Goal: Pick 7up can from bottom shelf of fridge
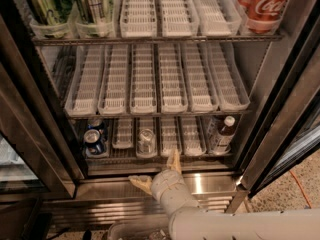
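The 7up can [146, 140] stands with its silver top showing in a white slotted lane on the bottom shelf [165, 157] of the fridge [272, 109], left of centre. My gripper [157, 171] is open, just in front of and below the shelf's front edge, slightly right of the can. One tan finger [174, 160] points up toward the shelf. The other finger [140, 182] lies over the steel base panel. It holds nothing.
Blue cans [93, 139] stand at the shelf's left, and a white-capped brown bottle [222, 133] at its right. The middle shelf holds white lane trays [157, 79]. The top shelf has green cans [42, 4] and a Coca-Cola can [265, 6]. The black door frame [35, 109] borders the left.
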